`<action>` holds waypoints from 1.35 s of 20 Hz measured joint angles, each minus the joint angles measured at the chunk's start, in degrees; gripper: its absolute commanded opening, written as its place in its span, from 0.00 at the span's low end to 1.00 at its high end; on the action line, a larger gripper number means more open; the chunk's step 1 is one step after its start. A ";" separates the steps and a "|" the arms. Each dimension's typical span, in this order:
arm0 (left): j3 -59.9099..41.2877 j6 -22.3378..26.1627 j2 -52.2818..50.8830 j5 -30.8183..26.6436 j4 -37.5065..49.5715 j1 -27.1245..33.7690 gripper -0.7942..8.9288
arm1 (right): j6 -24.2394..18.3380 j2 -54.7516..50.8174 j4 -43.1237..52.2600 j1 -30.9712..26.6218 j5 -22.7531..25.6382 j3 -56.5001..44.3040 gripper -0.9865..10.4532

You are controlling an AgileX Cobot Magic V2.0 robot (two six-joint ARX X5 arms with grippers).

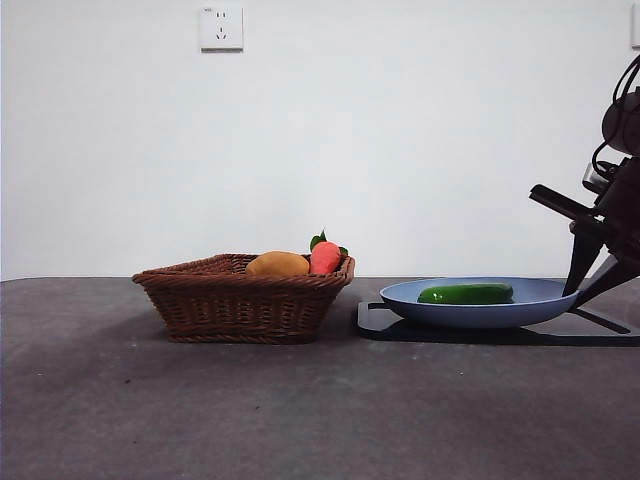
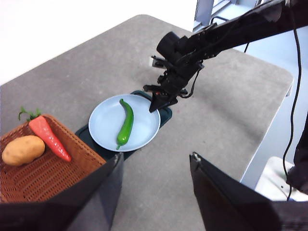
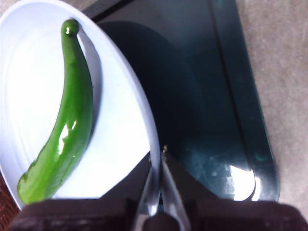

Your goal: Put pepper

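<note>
Pepper point(image 1: 466, 294) lies flat inside the blue plate point(image 1: 540, 297), glossy green and slightly curved, touching nothing but the plate's surface. The plate sits on a dark tray point(image 1: 375, 320) on the grey worktop point(image 1: 100, 400). My right end effector point(image 3: 158, 156) hangs at the plate's rim, on the side away from the basket, with its two jaws closed on the rim's edge; the tips are near the pepper but apart from it. My left end effector point(image 2: 154, 166) waits high above the worktop, its jaws half open and empty, looking down on the plate and on my other arm. Beside the tray stands a wicker basket point(image 1: 240, 300); in it lie an orange-yellow oval potato point(image 1: 277, 265) and a red vegetable with green leaves point(image 1: 325, 257), side by side.
</note>
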 measured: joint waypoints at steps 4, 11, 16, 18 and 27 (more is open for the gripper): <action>0.00 -0.26 0.02 0.00 -0.13 0.00 0.34 | -0.07 0.57 0.04 0.00 1.22 0.09 0.13; 0.00 -0.63 0.02 0.00 -0.13 0.00 0.34 | -1.07 0.68 -0.15 -0.13 1.84 0.13 0.22; 0.00 -0.61 0.04 -0.02 -0.79 0.00 0.33 | -4.50 -11.74 -5.97 -0.44 6.69 0.17 0.22; 0.00 -0.55 0.02 -0.13 -0.79 0.00 0.33 | -7.15 -18.62 -11.19 -0.57 5.77 0.44 0.22; 0.00 0.04 0.04 -0.20 -4.17 0.00 0.32 | -21.75 -43.34 -41.75 6.99 3.87 0.44 0.22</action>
